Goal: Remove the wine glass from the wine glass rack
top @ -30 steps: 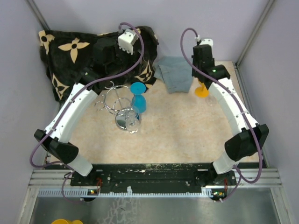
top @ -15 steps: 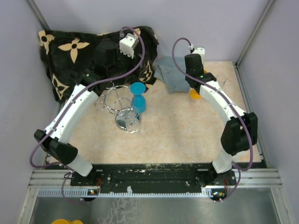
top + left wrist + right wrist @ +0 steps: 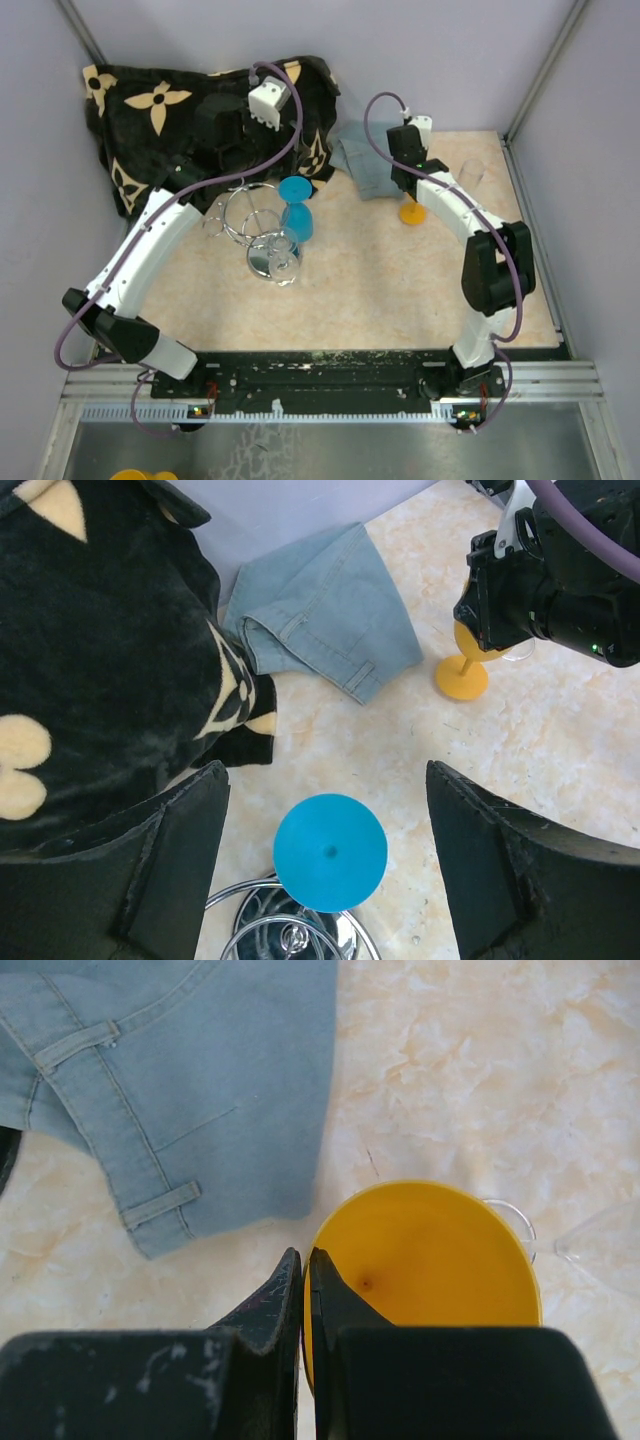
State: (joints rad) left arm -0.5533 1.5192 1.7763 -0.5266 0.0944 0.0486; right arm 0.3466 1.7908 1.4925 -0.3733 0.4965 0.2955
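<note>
The chrome wine glass rack (image 3: 245, 212) stands left of the middle. A blue wine glass (image 3: 297, 213) hangs on it upside down, foot up, and a clear glass (image 3: 283, 260) hangs on its near side. In the left wrist view the blue foot (image 3: 330, 852) sits over the rack's wire loops (image 3: 290, 935). My left gripper (image 3: 325, 772) is open and empty above the blue foot, with one finger on either side; it also shows in the top view (image 3: 228, 135). My right gripper (image 3: 305, 1265) (image 3: 405, 185) is shut on the rim of a yellow wine glass (image 3: 430, 1260), far right of the rack.
A black patterned cloth (image 3: 150, 110) fills the back left corner. A folded denim cloth (image 3: 368, 160) lies at the back middle. Another clear glass (image 3: 470, 175) stands at the back right. Walls close in on both sides and behind.
My right arm has swung left and folded in, bringing the yellow glass a little left and nearer. My left arm has shifted slightly; its gripper stays open over the blue glass.
</note>
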